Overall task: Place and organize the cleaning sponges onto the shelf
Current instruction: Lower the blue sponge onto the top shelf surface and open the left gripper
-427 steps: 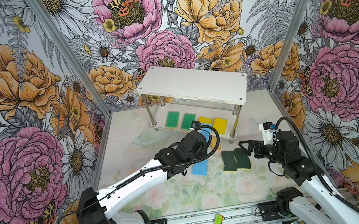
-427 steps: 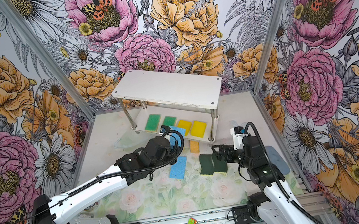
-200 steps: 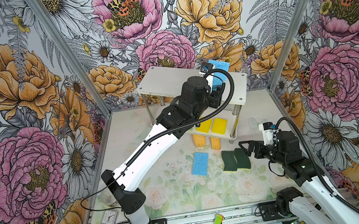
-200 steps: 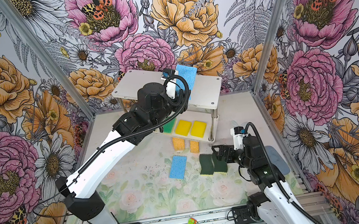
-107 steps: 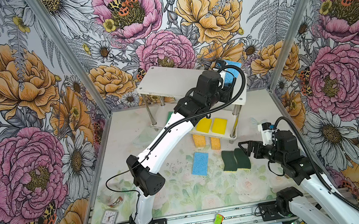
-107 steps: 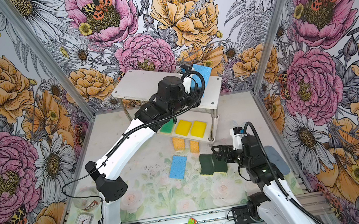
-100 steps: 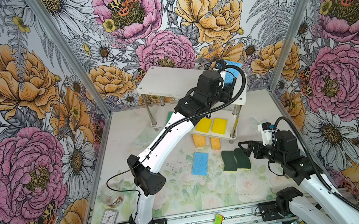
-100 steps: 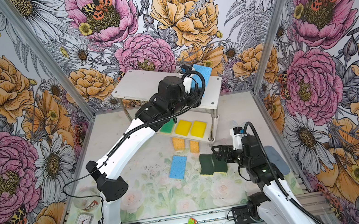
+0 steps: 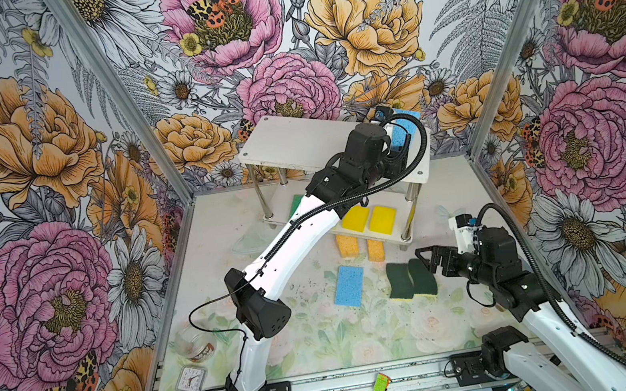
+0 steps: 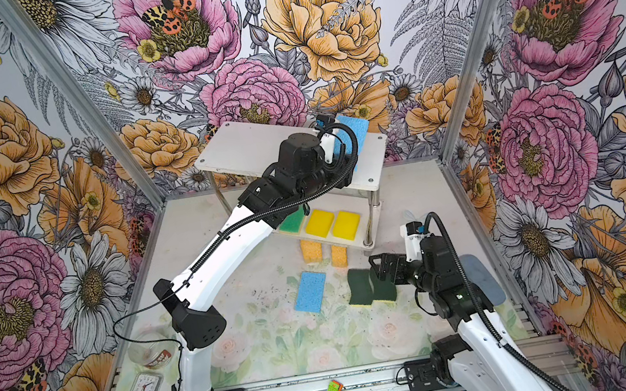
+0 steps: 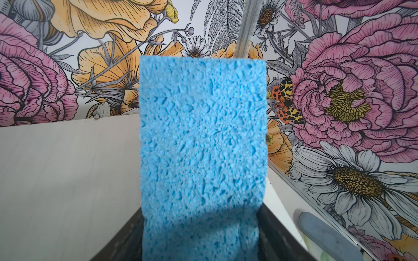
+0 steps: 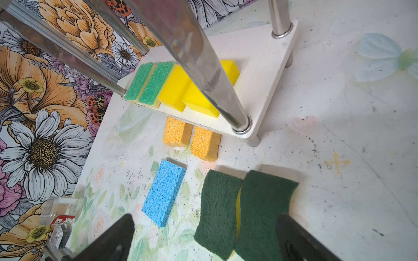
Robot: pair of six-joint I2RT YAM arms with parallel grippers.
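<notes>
The shelf (image 9: 295, 144) stands at the back, its top board bare on the left. My left gripper (image 9: 396, 142) is over the board's right end, shut on a light blue sponge (image 11: 202, 135) that sticks out toward the back wall (image 10: 354, 131). On the lower board (image 12: 267, 74) lie two yellow sponges (image 9: 369, 219) and two green-topped ones (image 12: 149, 82). Two orange sponges (image 12: 178, 132) rest on the table at the shelf's front edge. In front of them lie a second blue sponge (image 9: 349, 285) and two dark-green wavy sponges (image 9: 410, 278). My right gripper (image 9: 428, 259) is open just right of that pair.
A glass jar (image 9: 195, 346) and a small clock (image 9: 190, 378) sit at the front left corner. A small green toy (image 9: 381, 384) lies on the front rail. A flat blue-grey piece (image 10: 479, 281) lies by the right wall. The shelf's metal posts (image 12: 203, 67) stand close to the right wrist.
My left arm has carried the blue sponge up from the table to the top board and along it to the right end. The right arm has not moved.
</notes>
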